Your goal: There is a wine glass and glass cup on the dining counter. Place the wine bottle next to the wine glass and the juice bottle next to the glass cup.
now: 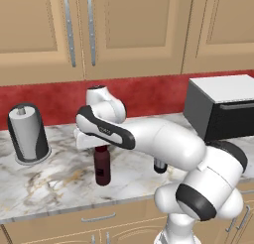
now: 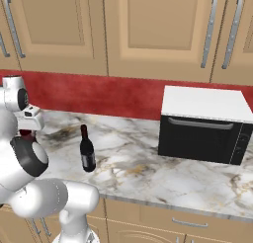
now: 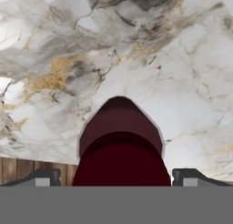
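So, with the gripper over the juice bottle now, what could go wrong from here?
The gripper is open, one finger on each side of the juice bottle. If it closes off-centre, the bottle may tip on the marble counter. The wine bottle stands nearby, so a wide swing of the arm might hit it.

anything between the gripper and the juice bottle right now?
Nothing visible. The gripper sits directly over the juice bottle, one fingertip either side of its cap, jaws open. The wine bottle stands apart to the side.
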